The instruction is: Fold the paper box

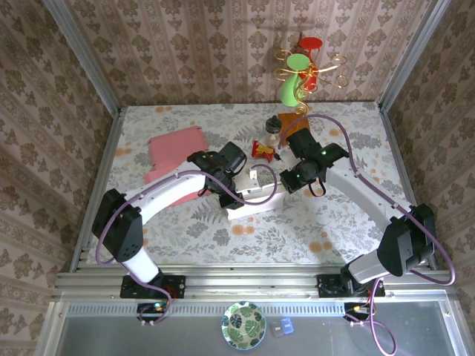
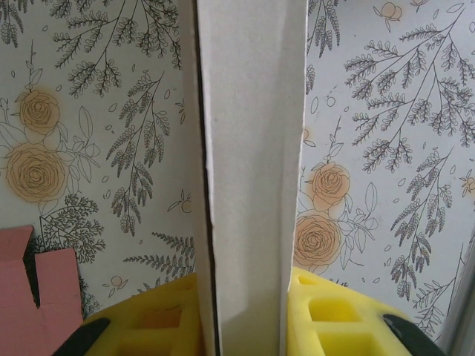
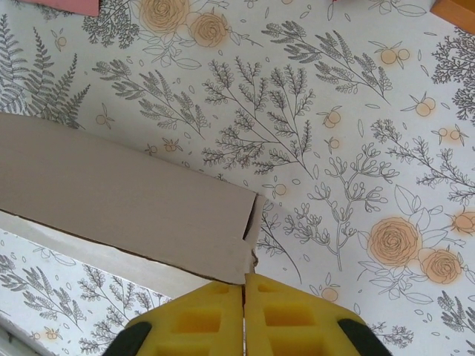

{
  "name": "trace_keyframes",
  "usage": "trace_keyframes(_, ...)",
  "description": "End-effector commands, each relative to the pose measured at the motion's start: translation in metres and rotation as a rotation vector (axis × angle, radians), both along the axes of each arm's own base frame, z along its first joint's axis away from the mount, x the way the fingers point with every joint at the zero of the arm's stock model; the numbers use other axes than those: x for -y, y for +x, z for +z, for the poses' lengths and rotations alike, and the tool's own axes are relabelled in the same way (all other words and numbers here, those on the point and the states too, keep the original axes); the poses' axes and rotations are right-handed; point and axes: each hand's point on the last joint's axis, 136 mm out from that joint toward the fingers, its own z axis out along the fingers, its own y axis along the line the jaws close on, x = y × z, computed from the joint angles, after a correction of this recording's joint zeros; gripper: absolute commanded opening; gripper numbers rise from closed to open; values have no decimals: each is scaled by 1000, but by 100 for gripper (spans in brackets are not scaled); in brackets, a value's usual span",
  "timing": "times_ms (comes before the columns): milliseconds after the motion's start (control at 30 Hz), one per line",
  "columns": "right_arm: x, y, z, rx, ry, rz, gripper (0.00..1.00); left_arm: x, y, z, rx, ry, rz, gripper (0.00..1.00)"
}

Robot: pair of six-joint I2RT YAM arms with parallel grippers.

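Yellow left fingers [image 2: 334, 319] clamp a grey-white card [image 2: 252, 148] from both sides. The right fingers [image 3: 282, 319], pressed together, nip its corner. The two-ended hold at the middle of the flowered bench [image 1: 297, 230] probably steadies the card's crease. The pink paper box [image 1: 174, 152] lies flat at the back left, apart from both sets of fingers and seemingly awaiting folding.

Top camera looks steeply down over the whole tabletop [image 1: 334, 215]; both wrist cameras face it close up.
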Motion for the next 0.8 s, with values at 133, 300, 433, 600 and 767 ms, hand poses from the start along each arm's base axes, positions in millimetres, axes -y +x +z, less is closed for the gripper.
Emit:
trace_keyframes(133,6,5,1,15,-24,-107,2,-3,-3,7,-18,-13,15,21)
trace_keyframes(300,1,1,0,-1,16,-175,0,-4,2,8,-26,-28,52,20)
trace_keyframes(433,-3,-1,0,-2,53,-217,0,-5,8,10,-31,-35,73,19)
trace_keyframes(600,-6,0,-2,-10,90,-270,0,-6,12,11,-32,-32,73,17)
trace_keyframes(767,-3,2,-6,4,74,-291,0,-4,13,10,-36,-34,67,17)
